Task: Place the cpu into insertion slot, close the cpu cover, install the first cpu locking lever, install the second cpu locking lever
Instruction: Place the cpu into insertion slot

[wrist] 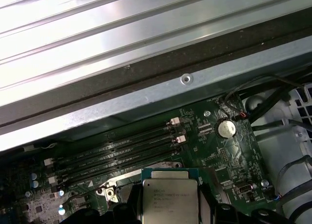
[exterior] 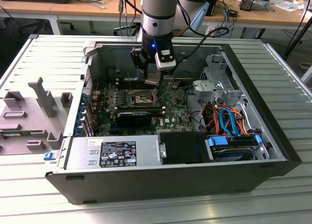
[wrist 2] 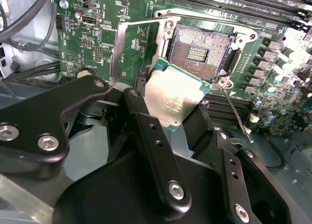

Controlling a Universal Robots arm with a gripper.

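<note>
Jaws are clamped on the one cpu (wrist 2: 175,94), which is held tilted at the edge of the single insertion slot (wrist 2: 202,53); the slot is seen bare. Placement is judged not yet done. The one cpu cover (wrist 2: 139,23) is raised open. One locking lever (wrist 2: 236,114) is seen unlatched; a second cannot be made out.

The cpu (wrist 2: 171,99) was dull silver-grey on top, green-edged. The motherboard (wrist 2: 95,43) was green, insertion slot (wrist 2: 202,50) dark with a silver rim, cables (exterior: 224,120) orange and blue.
</note>
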